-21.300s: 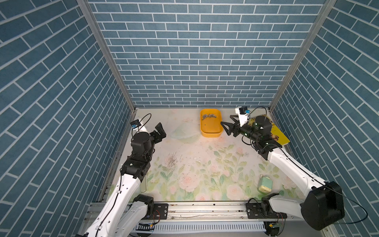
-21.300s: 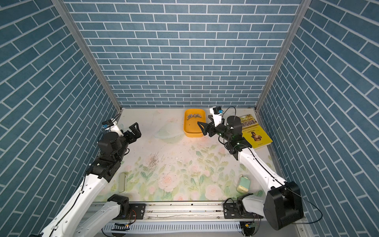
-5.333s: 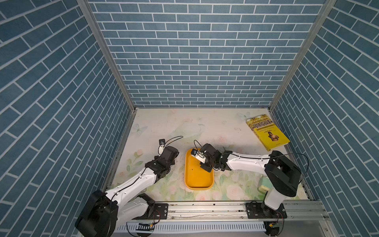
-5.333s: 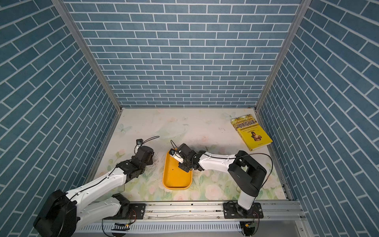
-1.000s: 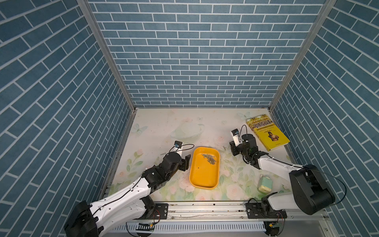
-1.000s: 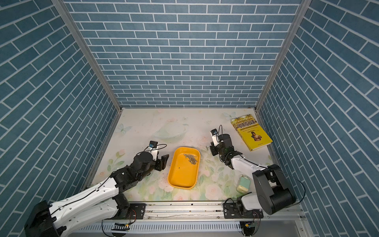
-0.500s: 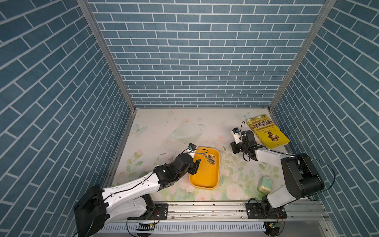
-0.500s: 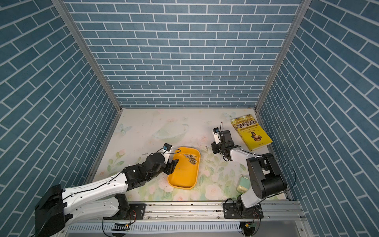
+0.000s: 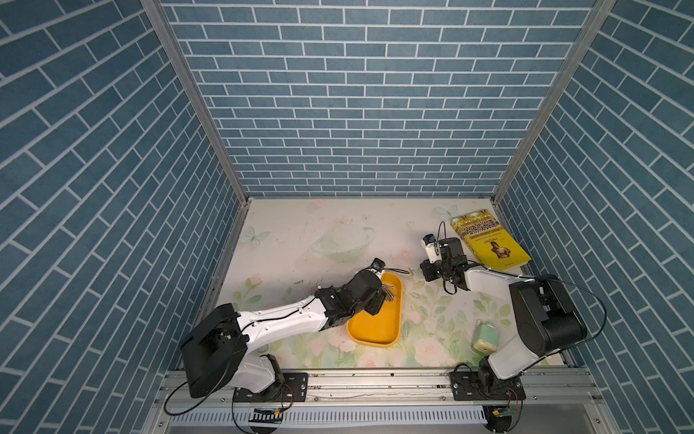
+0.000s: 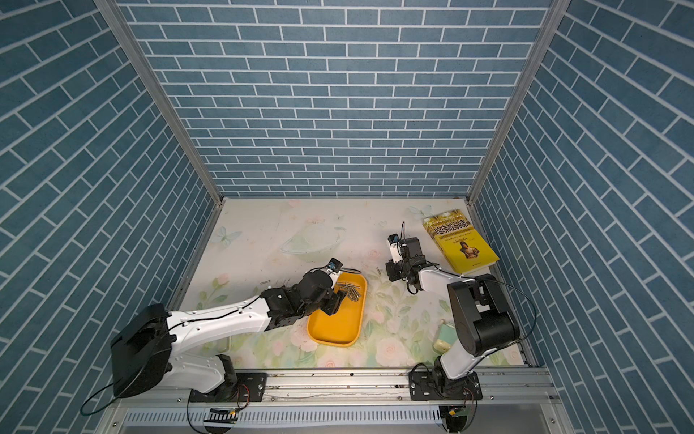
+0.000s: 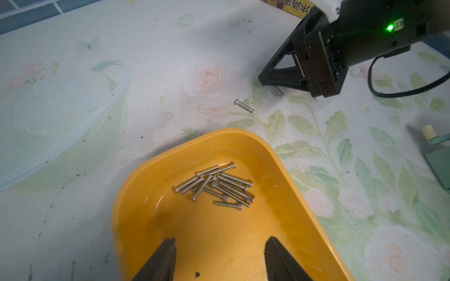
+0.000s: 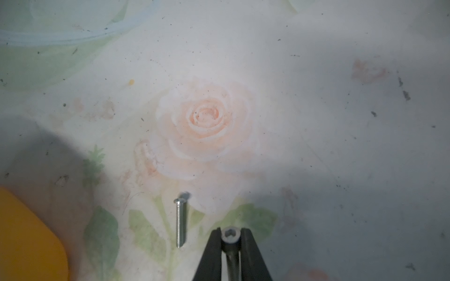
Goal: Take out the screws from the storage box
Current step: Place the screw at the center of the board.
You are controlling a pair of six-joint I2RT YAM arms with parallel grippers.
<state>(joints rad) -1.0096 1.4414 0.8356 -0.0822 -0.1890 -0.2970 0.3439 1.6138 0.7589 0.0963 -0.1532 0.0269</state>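
Spread wide, empty at left gripper (image 11: 220, 239), low in frame over tray (image 11: 280, 219), near screws (image 11: 216, 187). Clamped on one screw (image 12: 230, 238) at right gripper (image 12: 230, 231), bottom centre.

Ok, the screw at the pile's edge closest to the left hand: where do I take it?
Mid-shaft, from straight above, the left hand closing across its length. That screw lies flat on the storage box floor with nothing over it, so the shaft is free.
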